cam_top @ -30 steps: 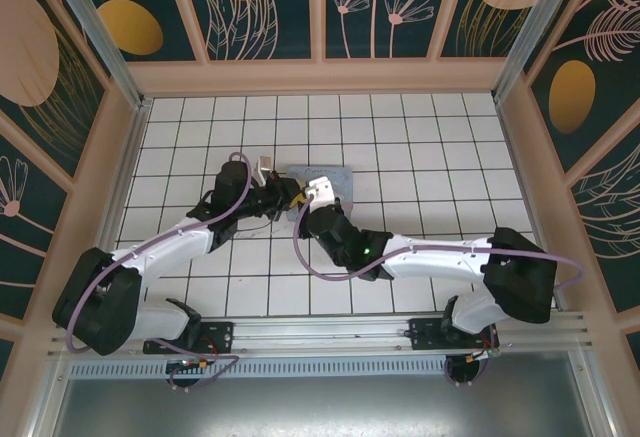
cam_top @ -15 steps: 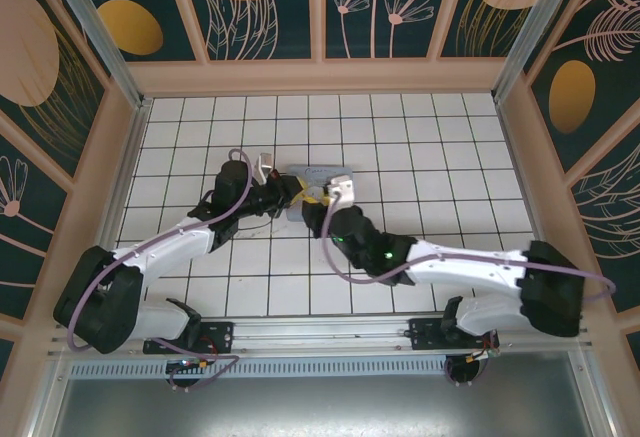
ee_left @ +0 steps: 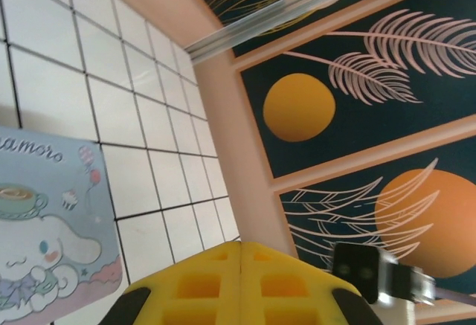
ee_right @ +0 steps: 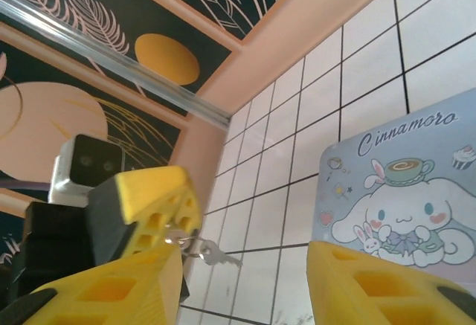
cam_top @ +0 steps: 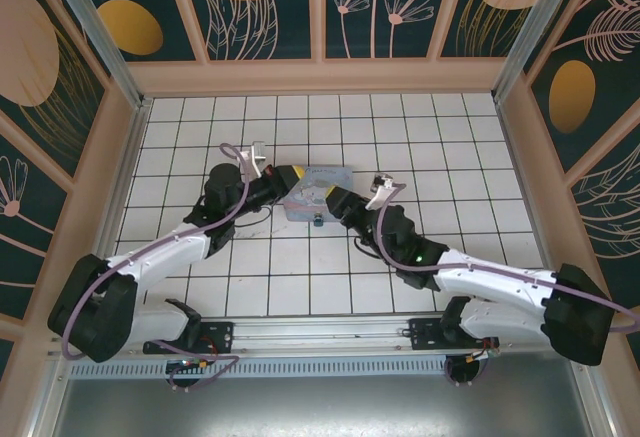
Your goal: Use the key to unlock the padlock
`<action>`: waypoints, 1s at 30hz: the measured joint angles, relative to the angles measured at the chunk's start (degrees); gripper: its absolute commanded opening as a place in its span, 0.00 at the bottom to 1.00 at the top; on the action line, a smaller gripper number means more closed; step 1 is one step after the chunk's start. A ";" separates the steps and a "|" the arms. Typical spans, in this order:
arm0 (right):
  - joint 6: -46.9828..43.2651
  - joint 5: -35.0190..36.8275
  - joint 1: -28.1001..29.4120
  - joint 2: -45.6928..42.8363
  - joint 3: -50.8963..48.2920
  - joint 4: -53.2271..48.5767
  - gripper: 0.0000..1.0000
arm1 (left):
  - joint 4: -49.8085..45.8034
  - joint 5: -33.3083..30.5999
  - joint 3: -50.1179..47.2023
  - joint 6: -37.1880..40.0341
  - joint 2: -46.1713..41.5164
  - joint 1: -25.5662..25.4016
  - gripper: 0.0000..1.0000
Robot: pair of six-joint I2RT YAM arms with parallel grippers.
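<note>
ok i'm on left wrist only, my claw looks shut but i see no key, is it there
observer: yes, the right wrist view has the key poking out at the left claw tip.
operator: where do i take it
observer: top view shows what looks like the padlock hanging at the near edge of the tin.
operator: and the other arm
observer: right claw is open, nothing between its fingers.

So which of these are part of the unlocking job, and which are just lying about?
Job: key, hanging from the shut left hand; padlock; cartoon tin; right hand, open.
Lying about: nothing.
</note>
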 measured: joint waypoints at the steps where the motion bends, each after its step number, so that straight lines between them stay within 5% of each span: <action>1: 1.60 -0.92 -0.33 1.07 -0.61 2.43 0.51 | 1.05 -0.17 -0.37 0.26 -0.33 0.00 0.00; 7: 10.23 -4.57 -0.66 7.32 -0.72 13.49 0.66 | 6.14 -2.01 -2.43 0.61 -0.96 0.00 0.00; 22: 24.81 -6.34 2.45 21.99 5.38 26.91 0.75 | 11.34 -5.99 -4.98 0.13 -0.96 0.00 0.00; 30: 27.74 -6.36 2.58 26.08 7.21 32.00 0.71 | 12.15 -6.91 -5.51 -0.09 -0.96 0.00 0.00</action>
